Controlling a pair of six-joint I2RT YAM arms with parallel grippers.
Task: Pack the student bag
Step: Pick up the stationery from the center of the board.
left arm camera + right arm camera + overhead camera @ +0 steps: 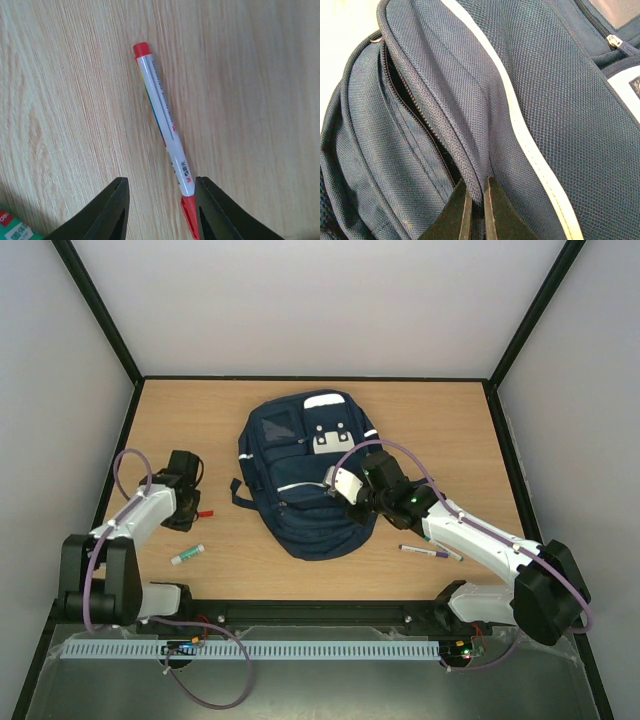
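Two black fingertips of the right gripper [476, 182] are pinched shut on a fold of the student bag [545, 100]. Only the right wrist view shows its coarse navy mesh weave, smooth white stripe [520, 135] and gaping zipper [420, 125]. Close up, the left gripper [161, 181] stands spread and holds nothing, with a slim white pen [162, 115] with red ends lying flat between its fingers, nearer one of them. From above, the rounded bag lies flat in the middle of the pale wood-grain table [430, 430], boxed in by plain whitish walls [320, 300] on black framing.
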